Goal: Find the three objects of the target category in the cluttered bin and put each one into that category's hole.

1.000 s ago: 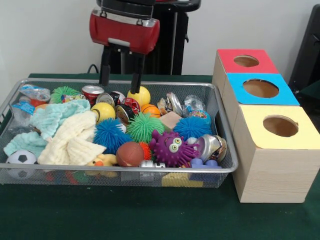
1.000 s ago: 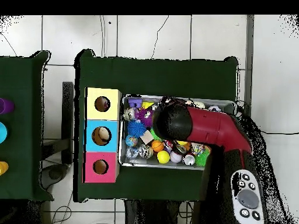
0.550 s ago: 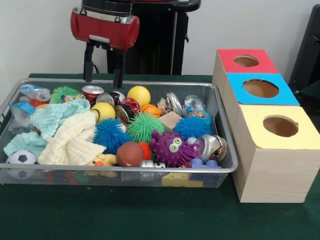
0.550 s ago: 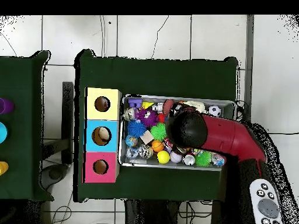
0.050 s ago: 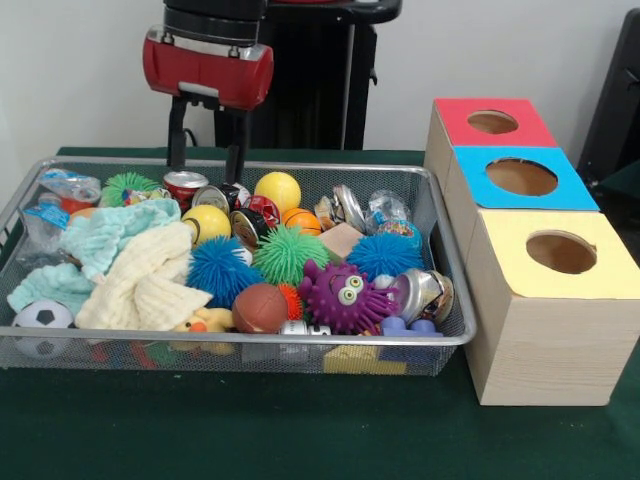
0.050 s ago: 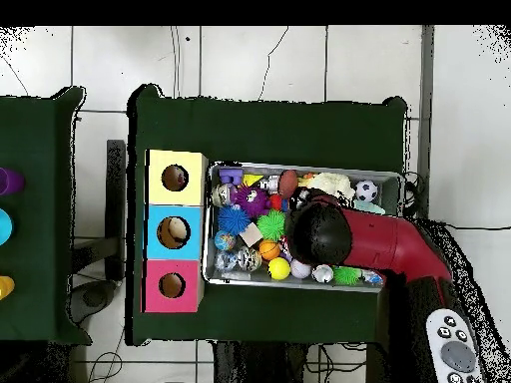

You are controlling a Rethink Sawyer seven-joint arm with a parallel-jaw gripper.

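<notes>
A wire bin (image 5: 452,338) is heaped with toys, cloths and crushed cans. My gripper (image 5: 205,172) hangs open and empty over the back of the bin, left of centre, just above a red crushed can (image 5: 184,184) and a silver can (image 5: 211,197). A yellow ball (image 5: 278,190) lies to its right. Three wooden boxes stand right of the bin, each with a round hole: red (image 5: 492,121), blue (image 5: 521,177) and yellow (image 5: 560,252). In the overhead view the arm's head (image 6: 321,232) hides the gripper and the bin's middle; the boxes (image 6: 174,232) line the bin's left side.
The bin also holds spiky balls (image 5: 288,253), a purple monster toy (image 5: 343,295), a brown football (image 5: 259,307), a soccer ball (image 5: 41,318), pale cloths (image 5: 140,270), a rubber duck (image 5: 205,322) and crumpled plastic bottles (image 5: 68,186). Green cloth (image 5: 250,430) covers the table.
The gripper swung left in the front view, from over the yellow ball to over the cans, then dropped slightly. It stayed open and empty.
</notes>
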